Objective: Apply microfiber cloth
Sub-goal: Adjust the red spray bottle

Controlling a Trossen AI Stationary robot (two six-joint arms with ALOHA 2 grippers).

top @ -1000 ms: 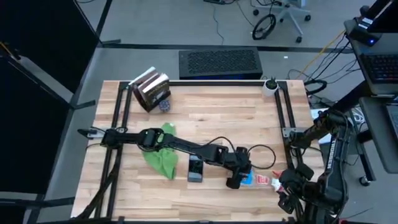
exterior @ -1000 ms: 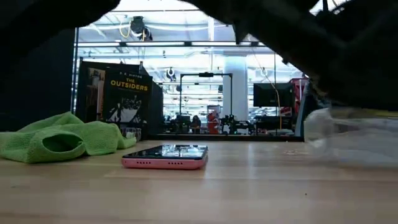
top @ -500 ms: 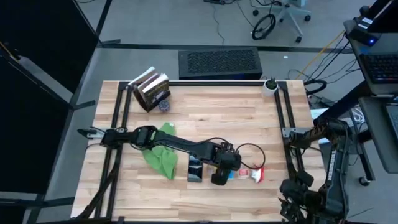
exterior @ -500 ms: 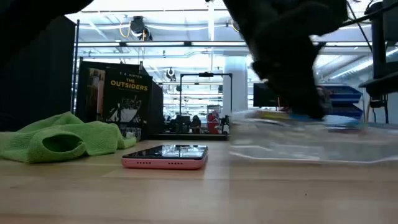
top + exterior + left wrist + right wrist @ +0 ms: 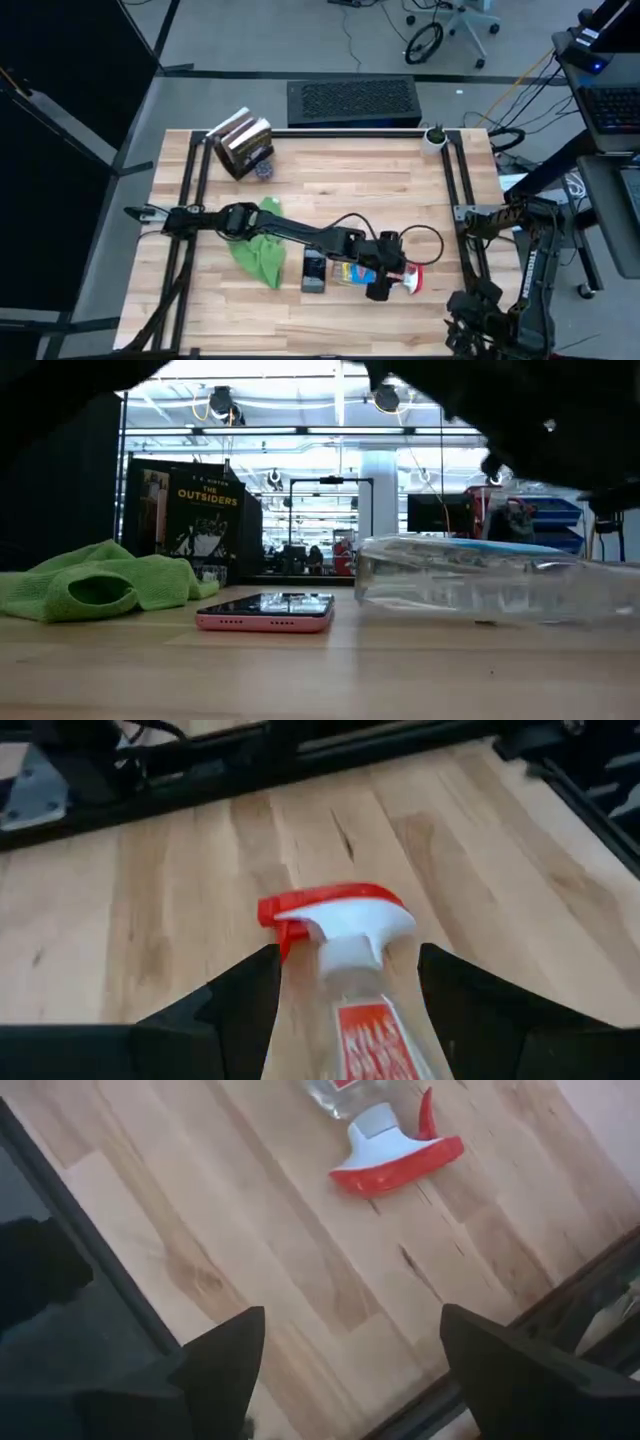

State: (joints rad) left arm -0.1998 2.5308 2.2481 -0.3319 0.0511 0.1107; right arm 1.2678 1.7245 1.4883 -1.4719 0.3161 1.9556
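Your left gripper [image 5: 385, 282] sits over the spray bottle [image 5: 372, 275], which lies on its side on the table [image 5: 340, 190] just beside the phone [image 5: 315, 270], on the side away from the microfiber cloth [image 5: 258, 250]. In the left wrist view the two fingers [image 5: 232, 1005] stand apart on either side of the bottle's neck, with the red trigger [image 5: 320, 903] just ahead of them. I cannot tell whether they press on the plastic or only straddle it; judged from the gap, they look spread rather than clamped.

The cloth lies bunched on the far side of the phone from the bottle, touching nothing but the table and partly under your own left arm. The phone lies flat, screen up, between the two.

To do this step well, let go of the bottle fully and lift clear before you swing, so it does not roll toward the phone. Then come across above the phone, not level with it. Take the cloth at a raised fold near the phone's side, so that a loose flap hangs down for wiping. It is soft and will drag, so lift before you carry.

Your right gripper [image 5: 345, 1370] waits off the table's edge beyond the bottle, fingers apart; leave it there.
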